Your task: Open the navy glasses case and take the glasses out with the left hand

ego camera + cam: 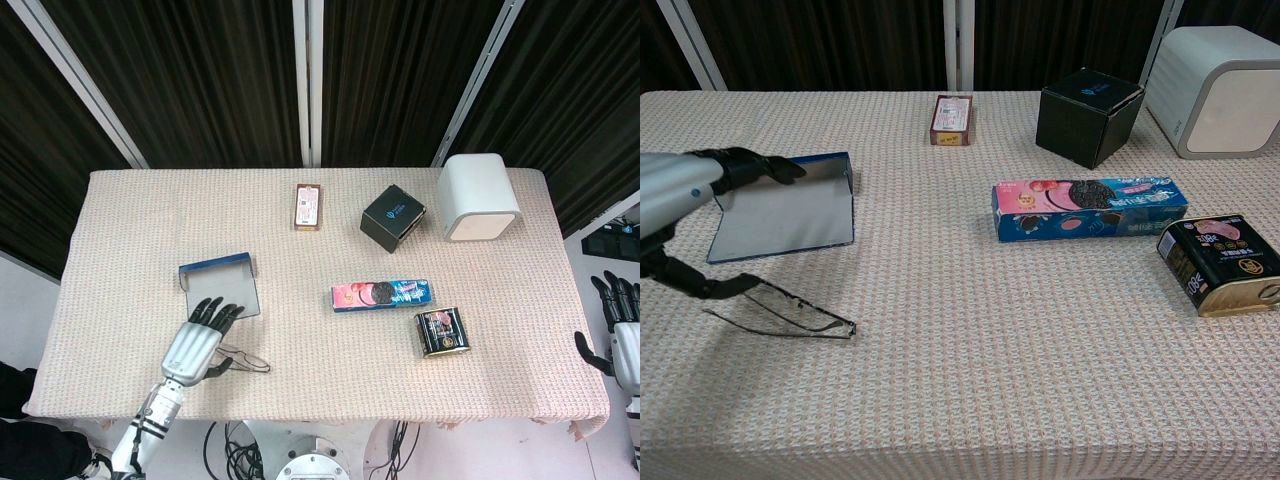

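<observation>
The navy glasses case (pixel 222 288) lies open on the left part of the table, its pale inside empty (pixel 790 215). The thin-framed glasses (pixel 248 358) lie flat on the cloth just in front of the case (pixel 800 312). My left hand (pixel 192 345) hovers beside them with its fingers spread and holds nothing; in the chest view the left hand (pixel 680 190) is at the left edge, its thumb low near the end of the frame. My right hand (pixel 622 335) hangs off the table's right side with its fingers extended and empty.
A small orange box (pixel 308 206), a black cube box (pixel 392 217) and a white appliance (pixel 478 196) stand along the back. A blue cookie box (pixel 382 294) and a dark tin (pixel 441 331) lie right of centre.
</observation>
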Robot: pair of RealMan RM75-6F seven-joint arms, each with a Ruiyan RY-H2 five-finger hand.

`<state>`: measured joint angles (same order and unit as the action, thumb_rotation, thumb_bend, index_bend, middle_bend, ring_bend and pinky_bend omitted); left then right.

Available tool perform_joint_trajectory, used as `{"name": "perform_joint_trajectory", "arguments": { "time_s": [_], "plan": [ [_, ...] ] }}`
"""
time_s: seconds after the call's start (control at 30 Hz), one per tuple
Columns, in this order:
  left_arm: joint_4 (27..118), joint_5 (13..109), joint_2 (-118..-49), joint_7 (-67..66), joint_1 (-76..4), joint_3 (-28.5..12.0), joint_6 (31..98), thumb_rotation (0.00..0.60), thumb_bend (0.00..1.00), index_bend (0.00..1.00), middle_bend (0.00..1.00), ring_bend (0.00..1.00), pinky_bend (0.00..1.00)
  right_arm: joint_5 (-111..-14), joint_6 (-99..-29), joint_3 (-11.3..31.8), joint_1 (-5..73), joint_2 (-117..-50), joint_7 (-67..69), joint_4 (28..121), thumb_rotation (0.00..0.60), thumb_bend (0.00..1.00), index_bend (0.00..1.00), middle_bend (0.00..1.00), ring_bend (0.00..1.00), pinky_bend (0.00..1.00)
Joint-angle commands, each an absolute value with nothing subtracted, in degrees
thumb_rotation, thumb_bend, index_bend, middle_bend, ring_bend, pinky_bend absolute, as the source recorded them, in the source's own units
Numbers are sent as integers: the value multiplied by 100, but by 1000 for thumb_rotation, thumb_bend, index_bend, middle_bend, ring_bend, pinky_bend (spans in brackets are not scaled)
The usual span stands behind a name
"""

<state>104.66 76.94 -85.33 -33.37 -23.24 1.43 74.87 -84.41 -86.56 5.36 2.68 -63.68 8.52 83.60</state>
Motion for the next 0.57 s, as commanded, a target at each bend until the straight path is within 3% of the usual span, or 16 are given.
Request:
{"name": "perform_joint_trajectory", "arguments": {
  "time_s": [0.03,0.2,0.33,0.57],
  "plan": [
    [10603,7865,-8170,-3188,-2207,-108,7868,600,286,94,82,0,68,-8449,-8716,548,242,-6360,864,8362,600,301,0,0,0,0],
    [10239,8380,-7507,-2384,-2040,-262,8321,600,284,94,39,0,65,-8500,-8853,559,197,-6361,878,8375,600,301,0,0,0,0],
    [9916,8371,-7044,-2077,-1785,-288,8609,600,224,94,9,0,69,-8502,-8903,554,169,-6426,861,8340,600,301,0,0,0,0],
    [9522,8223,-6498,-1513,-1375,-96,8636,600,191,94,7,0,51,-8441,-8875,547,144,-6504,805,8288,600,297,0,0,0,0]
  ]
}}
